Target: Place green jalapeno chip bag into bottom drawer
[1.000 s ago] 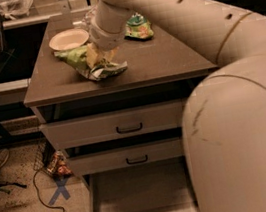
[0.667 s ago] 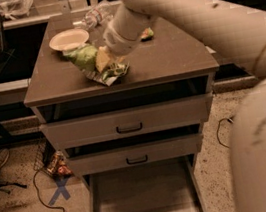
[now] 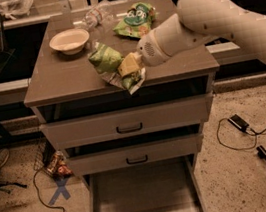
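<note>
The green jalapeno chip bag [image 3: 107, 60] is crumpled and light green. It lies at the front middle of the cabinet top, and its lower end hangs over the front edge. My gripper [image 3: 129, 66] comes in from the right and is shut on the bag's middle, low over the top. The bottom drawer [image 3: 143, 200] is pulled out below, showing its flat grey floor and side rails. The two upper drawers [image 3: 128, 124] are pushed in.
A white bowl [image 3: 69, 40] stands at the back left of the top. A flatter green bag [image 3: 135, 20] and a clear plastic bottle [image 3: 93, 17] lie at the back. On the floor are cables [image 3: 237, 123], a snack packet [image 3: 57, 166] and a blue tape cross [image 3: 61, 190].
The arm has swung to the right, out of the foreground. The gripper and bag have shifted right and toward the front edge of the cabinet top.
</note>
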